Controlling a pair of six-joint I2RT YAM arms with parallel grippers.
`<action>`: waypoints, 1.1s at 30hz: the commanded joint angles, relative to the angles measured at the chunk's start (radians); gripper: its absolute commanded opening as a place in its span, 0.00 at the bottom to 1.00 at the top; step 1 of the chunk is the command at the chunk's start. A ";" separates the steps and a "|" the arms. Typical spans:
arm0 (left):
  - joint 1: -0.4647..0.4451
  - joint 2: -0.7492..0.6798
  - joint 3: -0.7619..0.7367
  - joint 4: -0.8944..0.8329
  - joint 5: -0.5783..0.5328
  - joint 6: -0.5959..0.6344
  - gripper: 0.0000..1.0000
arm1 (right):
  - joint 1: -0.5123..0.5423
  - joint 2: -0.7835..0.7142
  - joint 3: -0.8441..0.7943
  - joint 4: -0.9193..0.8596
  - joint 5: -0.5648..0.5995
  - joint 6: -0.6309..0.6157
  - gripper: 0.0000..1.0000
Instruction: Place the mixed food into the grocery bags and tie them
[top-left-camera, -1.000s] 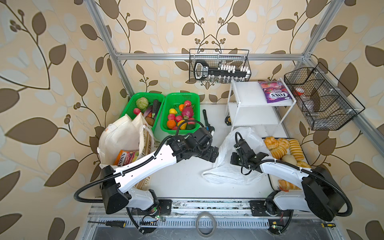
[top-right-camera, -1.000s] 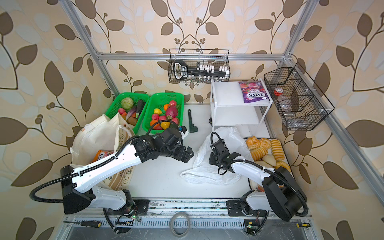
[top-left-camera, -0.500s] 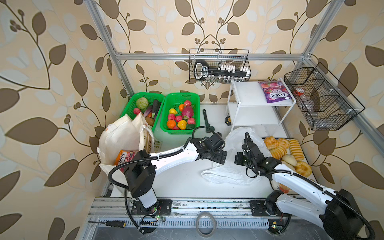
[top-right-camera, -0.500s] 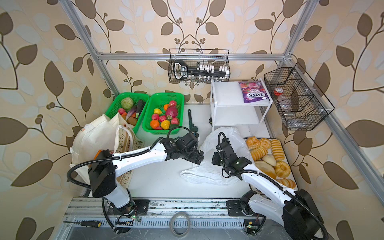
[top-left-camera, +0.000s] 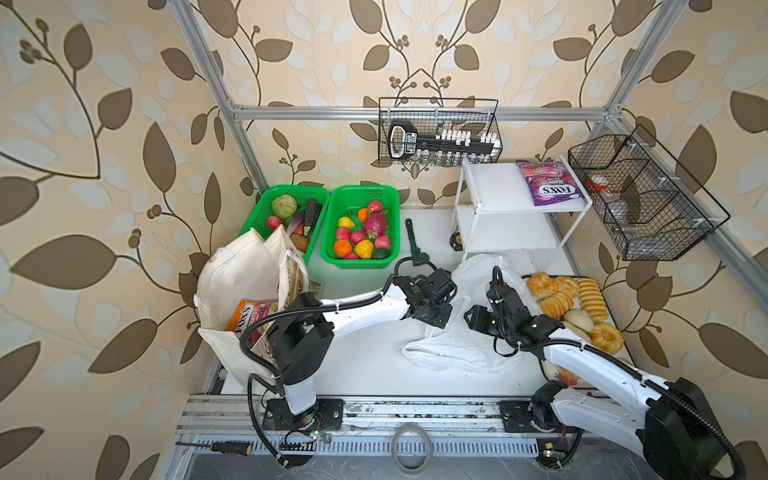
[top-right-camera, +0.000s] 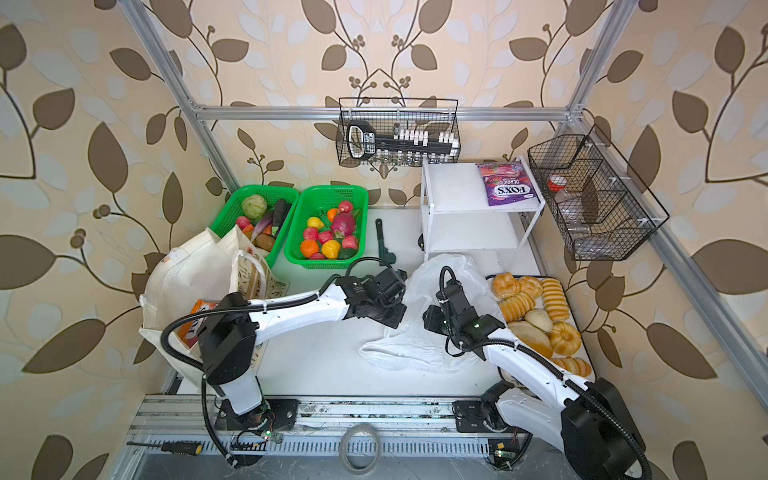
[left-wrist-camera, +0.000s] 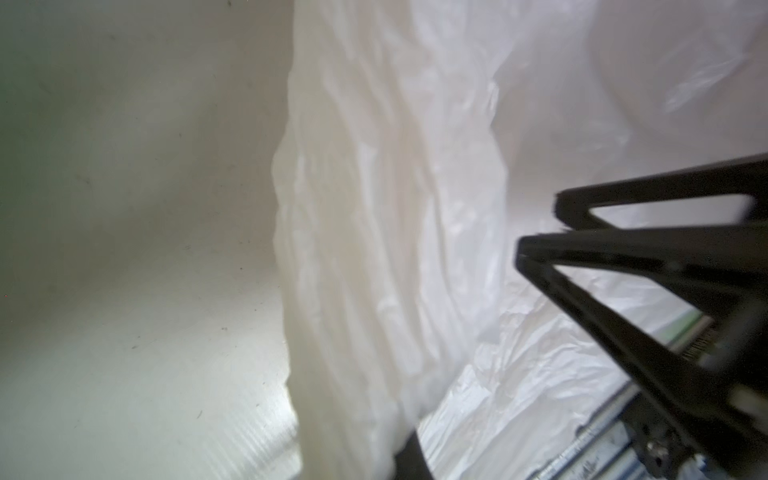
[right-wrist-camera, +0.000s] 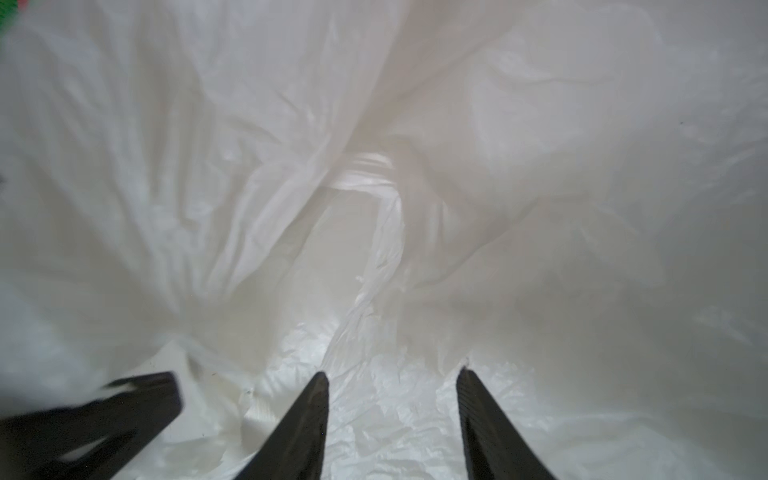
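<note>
The white plastic bag (top-left-camera: 451, 349) lies crumpled at centre-right in both top views. The left gripper (left-wrist-camera: 538, 228), at its left edge, has its jaws pressed together; whether they pinch film is unclear. The right gripper (right-wrist-camera: 392, 372) stands part-open, empty, over it.

White plastic bag (top-left-camera: 455, 353), green fruit basket (top-left-camera: 361, 192)

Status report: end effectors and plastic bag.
Left end effector shut at thin white plastic bag, grip unclear. Right end effector open over bag. Toy fruits sit in green mesh basket. No obstruction seen.
</note>
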 joint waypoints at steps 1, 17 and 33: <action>-0.007 -0.158 -0.024 -0.015 0.037 0.017 0.00 | 0.014 0.024 0.028 0.035 -0.057 0.015 0.53; -0.006 -0.243 0.022 -0.140 0.014 -0.037 0.02 | 0.230 -0.008 0.046 0.235 0.027 0.238 0.56; -0.007 -0.351 -0.017 -0.123 0.070 -0.075 0.02 | 0.291 0.201 0.068 0.444 0.175 0.330 0.40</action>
